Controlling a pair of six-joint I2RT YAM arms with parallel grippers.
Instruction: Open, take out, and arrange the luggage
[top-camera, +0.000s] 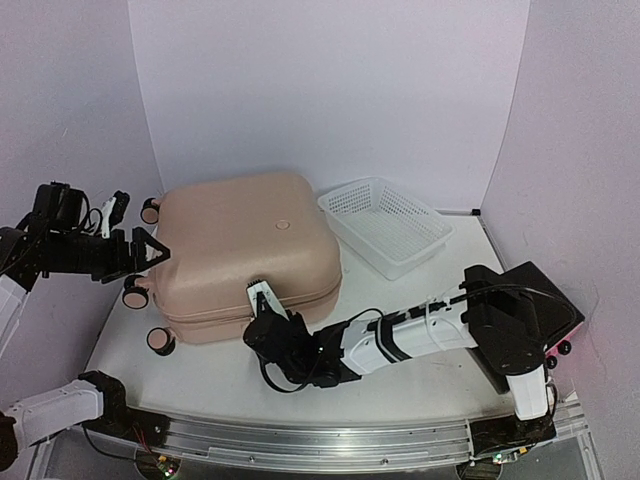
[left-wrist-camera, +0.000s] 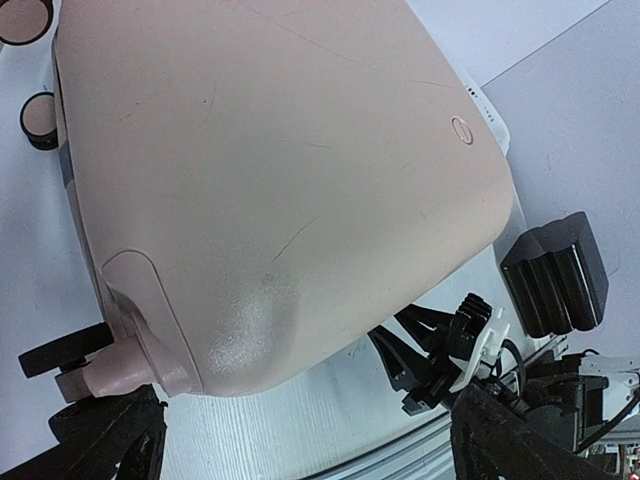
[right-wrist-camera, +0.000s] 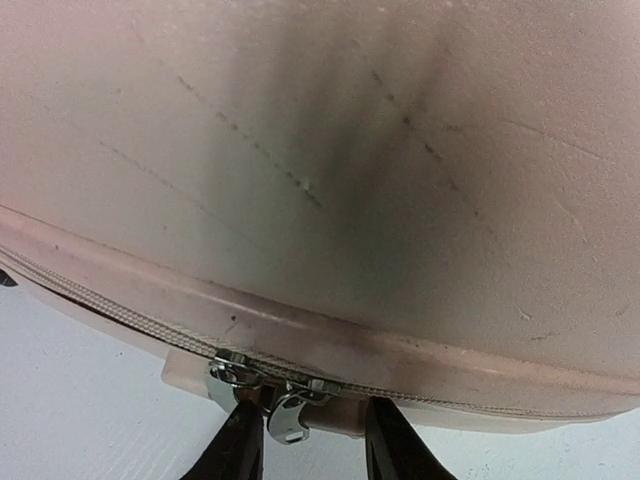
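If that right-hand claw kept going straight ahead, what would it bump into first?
Most likely the metal zipper pulls on the seam of the suitcase. They sit just ahead, between the fingers of the right gripper. The suitcase's side lies right behind them, though depth is hard to judge.

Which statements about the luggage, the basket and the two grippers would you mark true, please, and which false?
1. The luggage lies flat with its lid shut. True.
2. The white basket holds folded clothes. False: it is empty.
3. The right gripper sits at the zipper pulls on the luggage's near edge. True.
4. The left gripper is clamped on a wheel. False: it is open and holds nothing.
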